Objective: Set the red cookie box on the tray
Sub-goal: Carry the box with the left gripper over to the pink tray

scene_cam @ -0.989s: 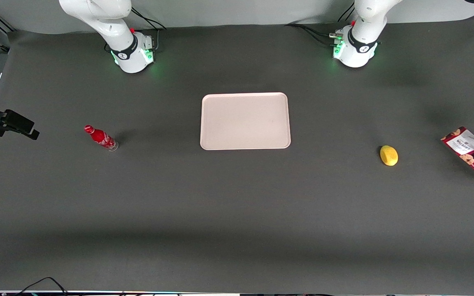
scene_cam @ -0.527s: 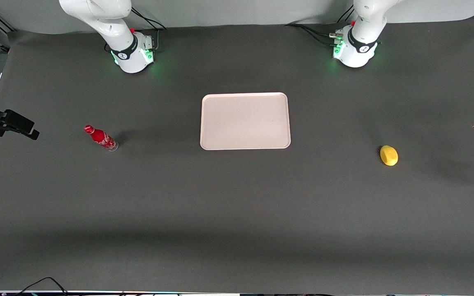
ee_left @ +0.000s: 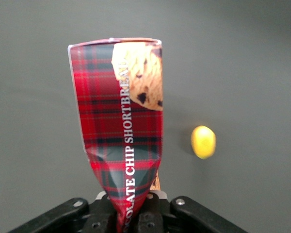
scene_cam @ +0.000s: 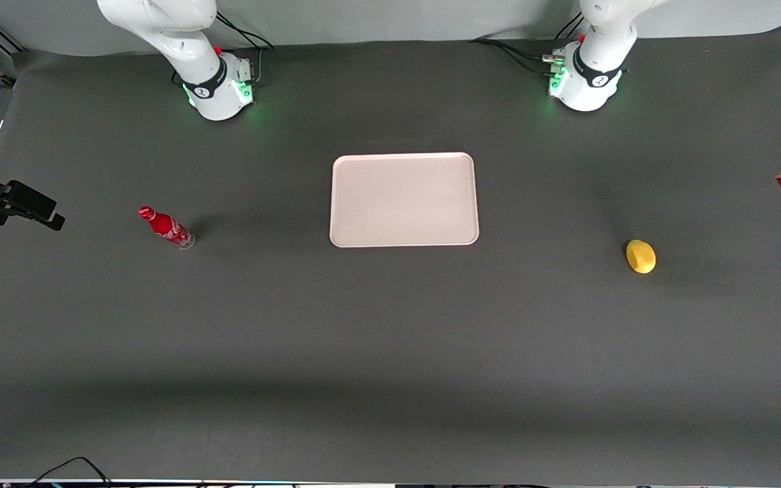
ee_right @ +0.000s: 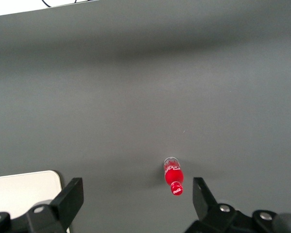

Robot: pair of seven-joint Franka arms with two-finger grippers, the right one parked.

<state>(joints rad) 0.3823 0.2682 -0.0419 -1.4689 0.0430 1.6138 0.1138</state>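
Lifted off the table since a second ago, the glossy red tartan cookie box [ee_left: 121,131] hangs clamped in the black gripper [ee_left: 131,216], above the matte grey mat.

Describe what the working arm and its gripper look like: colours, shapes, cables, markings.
The working arm is glossy white with rounded segments, a black band bearing a small white logo above its base, green lights, a red button and black cables running off from the base. Its gripper, at the working arm's end of the table, is matte black with angular bodywork and silver screw heads.
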